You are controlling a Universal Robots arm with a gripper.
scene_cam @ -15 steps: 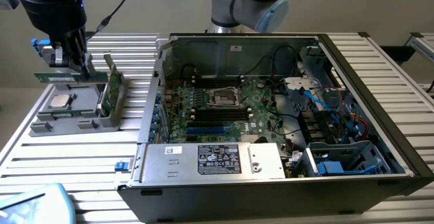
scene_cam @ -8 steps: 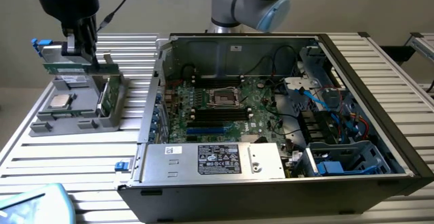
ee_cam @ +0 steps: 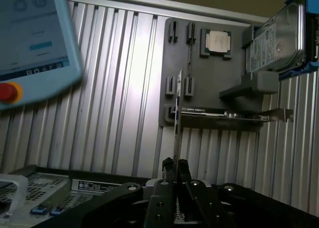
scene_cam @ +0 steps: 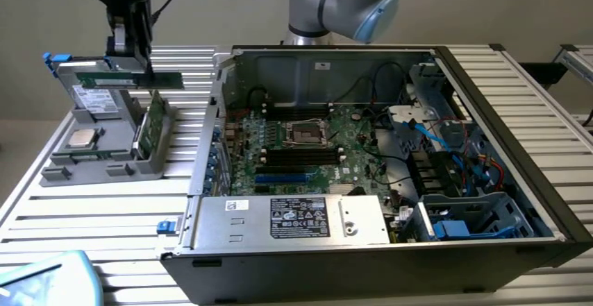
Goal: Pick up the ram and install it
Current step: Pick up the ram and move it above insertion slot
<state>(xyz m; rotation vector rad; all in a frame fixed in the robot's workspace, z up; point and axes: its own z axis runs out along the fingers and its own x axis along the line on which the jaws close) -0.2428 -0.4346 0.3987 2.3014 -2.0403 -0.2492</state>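
The ram [scene_cam: 130,80] is one long, thin, flat green board. It hangs in the air above a grey holder [scene_cam: 65,174], not touching it. The black fingers [scene_cam: 141,56] are narrow and pinch its upper edge near the middle. Its long axis lies level, running from the exterior view's left to the exterior view's right, with its flat faces upright. In the wrist view it shows edge-on as a bright sliver [ee_cam: 178,133] rising from between the two fingers [ee_cam: 168,170].

The holder is matte grey with moulded ribs and pockets. It carries one square metal-topped CPU [scene_cam: 83,137], one boxy silver drive [scene_cam: 93,99] leaning at the back, and one green card [scene_cam: 153,122] standing on edge.

The surface [scene_cam: 93,216] is ribbed, shiny aluminium. On it, to the exterior view's right of the holder, lies one open black-and-steel case [scene_cam: 371,271] with a green motherboard [scene_cam: 352,139] inside. One pale blue pendant [ee_cam: 30,38] has a red button [ee_cam: 7,92].
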